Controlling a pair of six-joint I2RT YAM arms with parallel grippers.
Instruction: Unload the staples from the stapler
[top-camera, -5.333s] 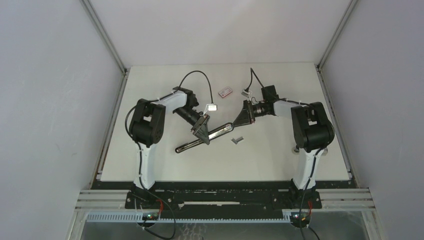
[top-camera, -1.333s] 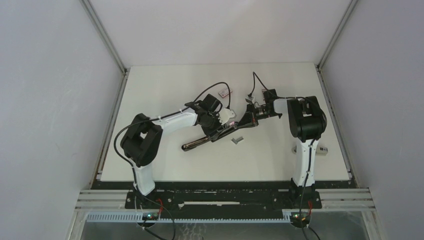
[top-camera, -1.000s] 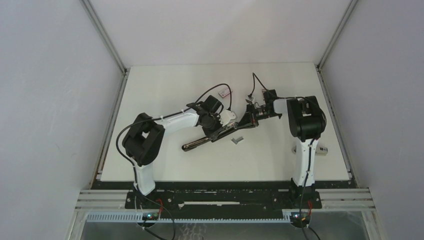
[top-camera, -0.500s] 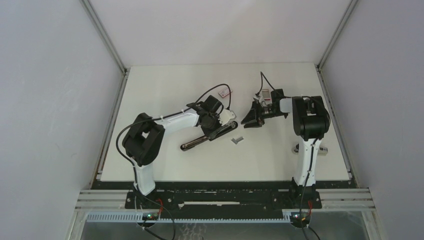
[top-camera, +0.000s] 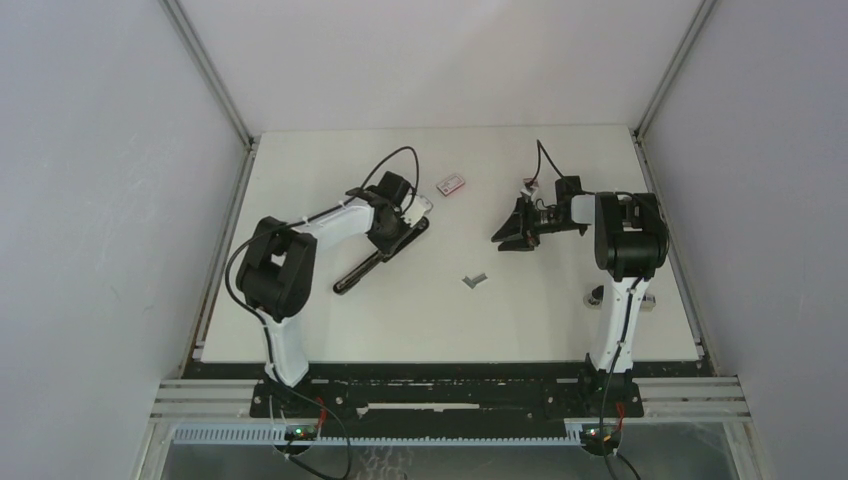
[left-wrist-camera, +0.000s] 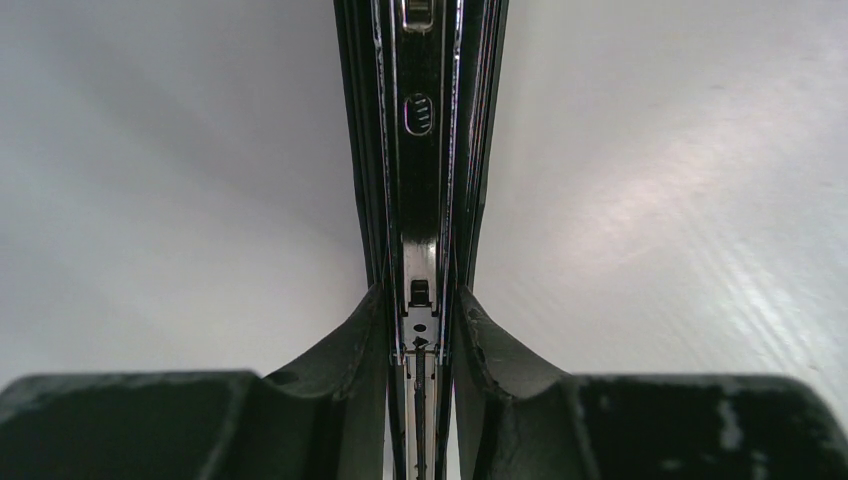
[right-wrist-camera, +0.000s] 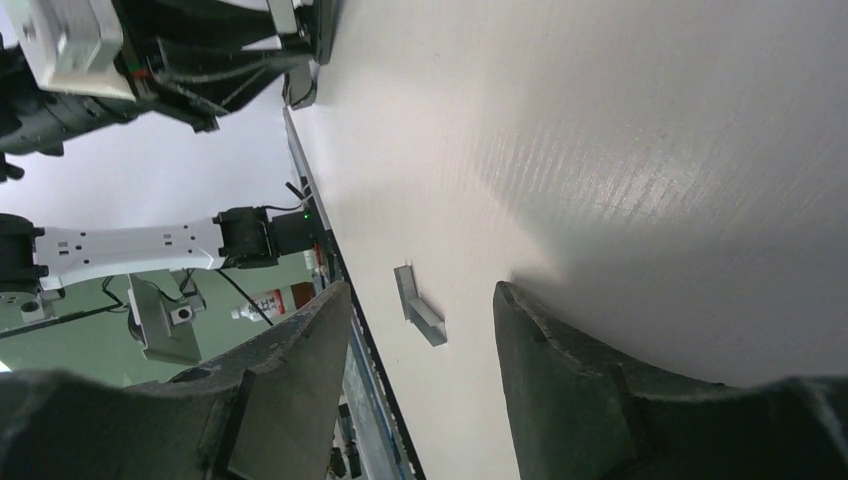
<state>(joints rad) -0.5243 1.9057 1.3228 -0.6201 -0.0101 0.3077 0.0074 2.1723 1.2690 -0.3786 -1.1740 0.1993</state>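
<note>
Top view: one stapler (top-camera: 355, 277), rigid smooth metal, is left of centre over the desk (top-camera: 330, 180), clamped across its side walls by my left gripper (top-camera: 393, 240); one light, brittle strip of staples (top-camera: 475, 281) lies well apart to its right. Left wrist view: my fingers (left-wrist-camera: 350, 350) are closed tight on the stapler. Right wrist view: my right gripper (right-wrist-camera: 420, 290) stands part open and empty; I would pinch the strip by its flat sides.

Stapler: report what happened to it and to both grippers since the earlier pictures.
The right gripper let go of the stapler, opened and drew back to the right, empty. The left gripper, shut on the stapler, moved it leftward, away from the staples. The staples and the red-and-white box lie where they were.
</note>
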